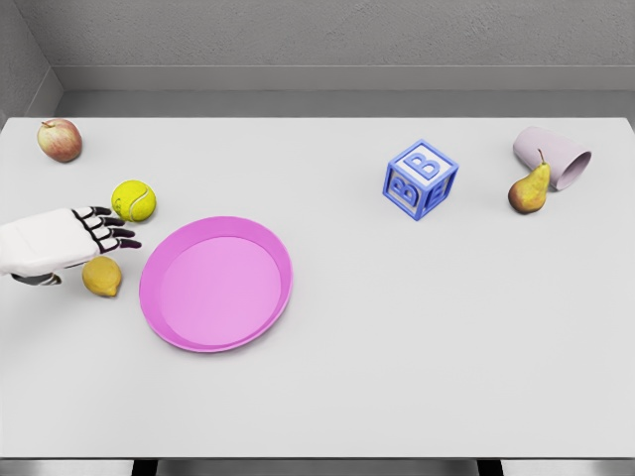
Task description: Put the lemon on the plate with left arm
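Observation:
A yellow lemon (102,277) lies on the white table just left of the pink plate (253,246). My left hand (103,230) comes in from the left edge and hovers just above and behind the lemon, between it and a tennis ball. Its black fingers are stretched out and relaxed, holding nothing. The lemon's upper left edge is partly covered by the hand. The plate holds nothing. My right arm does not show.
A yellow-green tennis ball (133,200) sits just beyond the fingertips. A red apple (60,140) is at the far left corner. A blue letter block (421,178), a pear (529,188) and a tipped pink cup (553,156) lie at the right.

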